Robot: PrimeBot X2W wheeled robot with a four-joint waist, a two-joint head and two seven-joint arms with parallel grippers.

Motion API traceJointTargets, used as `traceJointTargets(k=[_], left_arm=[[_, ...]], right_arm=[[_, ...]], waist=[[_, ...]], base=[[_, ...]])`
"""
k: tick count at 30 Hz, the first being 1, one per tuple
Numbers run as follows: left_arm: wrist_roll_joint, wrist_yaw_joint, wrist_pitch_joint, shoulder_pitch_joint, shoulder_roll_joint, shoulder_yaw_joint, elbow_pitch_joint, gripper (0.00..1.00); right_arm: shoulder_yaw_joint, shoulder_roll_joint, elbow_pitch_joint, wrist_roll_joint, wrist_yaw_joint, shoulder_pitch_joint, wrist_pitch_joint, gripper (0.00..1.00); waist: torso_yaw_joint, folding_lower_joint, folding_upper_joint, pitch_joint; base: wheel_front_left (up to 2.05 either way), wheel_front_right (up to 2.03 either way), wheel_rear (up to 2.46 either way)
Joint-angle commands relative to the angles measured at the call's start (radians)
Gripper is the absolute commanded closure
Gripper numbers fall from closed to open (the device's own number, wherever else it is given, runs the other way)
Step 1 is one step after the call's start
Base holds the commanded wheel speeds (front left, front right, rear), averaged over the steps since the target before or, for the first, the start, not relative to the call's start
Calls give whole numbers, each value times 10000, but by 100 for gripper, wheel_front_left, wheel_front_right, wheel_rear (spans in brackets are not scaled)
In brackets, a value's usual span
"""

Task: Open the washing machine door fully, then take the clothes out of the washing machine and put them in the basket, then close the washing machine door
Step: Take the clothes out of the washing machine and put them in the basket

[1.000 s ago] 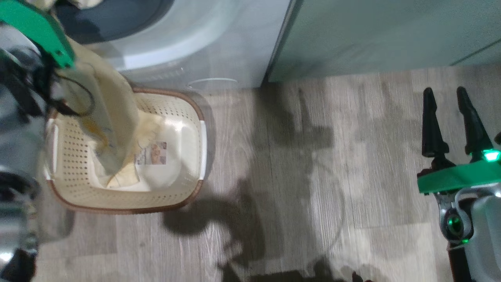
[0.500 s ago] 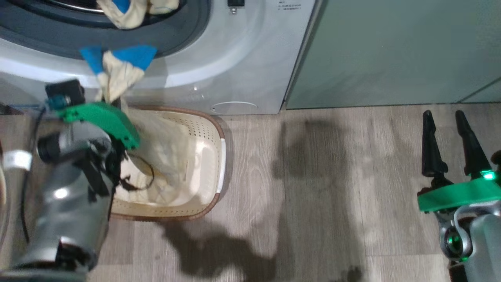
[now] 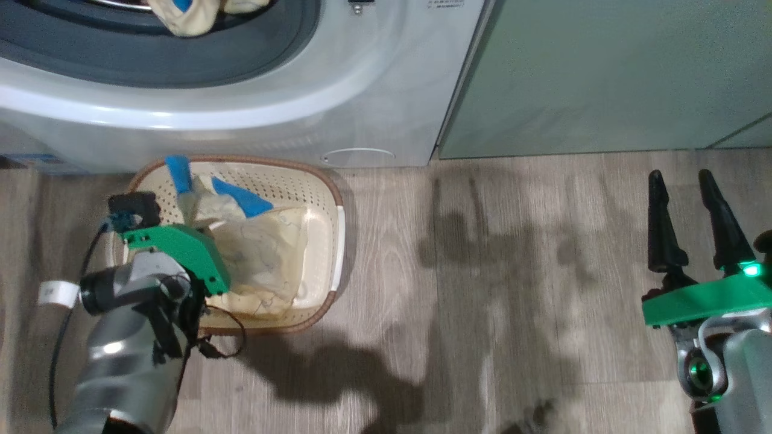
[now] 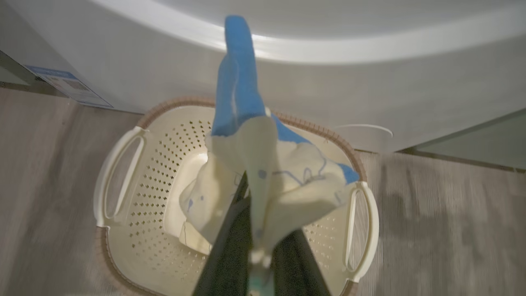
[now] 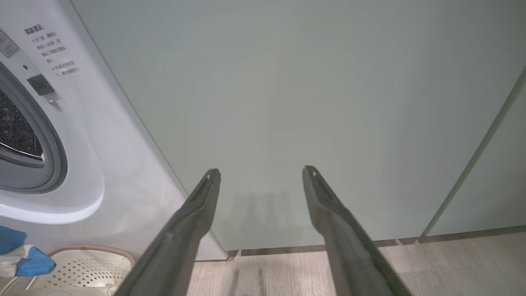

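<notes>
- Grip: left pincer clamped on clothes, mid-frame, over basket.
- Clothes likely light, limp; pinch a bunched fold.
- Idle: right pincer wide, empty.

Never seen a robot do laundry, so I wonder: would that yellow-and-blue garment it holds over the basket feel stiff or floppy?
Probably floppy: the garment drapes around the left gripper and sags into the basket. Likely light, since a narrow pinch holds it. It may cling or trail when released.
</notes>
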Motion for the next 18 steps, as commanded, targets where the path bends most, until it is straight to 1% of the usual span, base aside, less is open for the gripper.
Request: traceJointTargets(k=[1, 6, 11, 14, 18], left_arm=[[103, -14, -8, -149, 317, 188, -111, 100], [249, -11, 204, -781, 409, -50, 743, 100], [376, 28, 193, -1405, 600, -224, 1511, 100], [446, 42, 197, -1749, 662, -339, 1825, 100], [445, 5, 557, -2000, 788, -424, 2142, 100]], right_arm=[[185, -194, -325, 30, 2, -120, -67, 0], [232, -243, -405, 33, 2, -325, -67, 0], [244, -243, -472, 57, 2, -583, -67, 0], [211, -259, -496, 60, 2, -678, -67, 0], [291, -265, -551, 64, 2, -853, -67, 0]], waist=[[-16, 0, -1, 113], [-159, 0, -1, 665], [-355, 0, -1, 1264], [-414, 0, -1, 1599], [-577, 0, -1, 1984]], base=[[0, 0, 0], [0, 0, 0], [0, 0, 0], [0, 0, 0], [0, 0, 0]])
